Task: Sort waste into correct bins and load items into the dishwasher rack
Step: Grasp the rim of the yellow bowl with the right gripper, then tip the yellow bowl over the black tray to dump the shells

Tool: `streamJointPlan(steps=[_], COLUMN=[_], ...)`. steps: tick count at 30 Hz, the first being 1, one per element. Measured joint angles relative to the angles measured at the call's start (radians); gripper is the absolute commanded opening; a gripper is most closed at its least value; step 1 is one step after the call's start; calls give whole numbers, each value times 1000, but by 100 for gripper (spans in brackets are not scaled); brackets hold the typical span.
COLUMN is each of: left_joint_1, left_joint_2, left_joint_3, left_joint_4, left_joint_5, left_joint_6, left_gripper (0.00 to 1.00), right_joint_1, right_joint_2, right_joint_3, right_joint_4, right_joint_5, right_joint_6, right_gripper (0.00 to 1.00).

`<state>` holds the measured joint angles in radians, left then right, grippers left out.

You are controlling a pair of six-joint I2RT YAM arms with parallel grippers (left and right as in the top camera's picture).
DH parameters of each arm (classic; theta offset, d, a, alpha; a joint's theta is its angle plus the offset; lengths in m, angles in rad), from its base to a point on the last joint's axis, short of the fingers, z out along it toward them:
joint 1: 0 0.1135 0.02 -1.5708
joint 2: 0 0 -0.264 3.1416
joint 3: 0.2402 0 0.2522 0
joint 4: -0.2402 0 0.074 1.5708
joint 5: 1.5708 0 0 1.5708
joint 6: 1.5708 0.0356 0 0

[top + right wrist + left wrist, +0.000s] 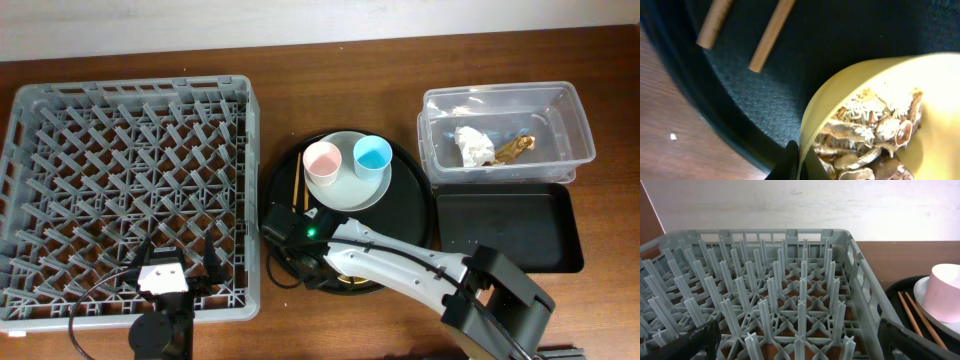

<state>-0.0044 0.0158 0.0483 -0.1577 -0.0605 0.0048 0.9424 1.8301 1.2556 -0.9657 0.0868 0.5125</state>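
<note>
My left hand (178, 262): spread wide, empty, over the dishwasher rack's (130, 88) 6 o'clock edge.
My right hand (799, 162): straddles the yellow bowl's (865, 70) rim, at 6 o'clock on the round black tray (840, 30); clamped shut.
Risk: a weak rim hold tips the bowl, spilling food scraps (865, 130).

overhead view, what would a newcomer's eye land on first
The big grey dishwasher rack fills the left half, empty. Right of it, a round black tray carries a plate with a pink cup and a blue cup. In the right wrist view, a yellow bowl holding food scraps looms close.
</note>
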Motion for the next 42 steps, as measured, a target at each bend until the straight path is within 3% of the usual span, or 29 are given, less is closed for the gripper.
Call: streamJointPlan(steps=[8, 15, 19, 26, 32, 37, 42], left_joint_1=[0, 0, 0, 0, 0, 0, 0], left_joint_2=[0, 0, 0, 0, 0, 0, 0], left_joint_3=[0, 0, 0, 0, 0, 0, 0], left_joint_4=[0, 0, 0, 0, 0, 0, 0], left_joint_5=[0, 0, 0, 0, 0, 0, 0], left_joint_6=[0, 0, 0, 0, 0, 0, 0], left_gripper=[99, 99, 99, 99, 99, 99, 99], right_joint_1=[-64, -352, -575, -1024, -1321, -1511, -1664], right_joint_2=[-17, -192, -269, -286, -287, -287, -286], right_joint_3=[177, 201, 201, 201, 180, 40, -153], right_joint_4=[-227, -326, -333, -330, -333, -286, -133], right_joint_5=[22, 28, -37, -385, -720, -971, -1144], right_joint_6=[0, -6, -87, -336, -552, -705, -755], right_gripper=[4, 4, 4, 4, 4, 4, 4])
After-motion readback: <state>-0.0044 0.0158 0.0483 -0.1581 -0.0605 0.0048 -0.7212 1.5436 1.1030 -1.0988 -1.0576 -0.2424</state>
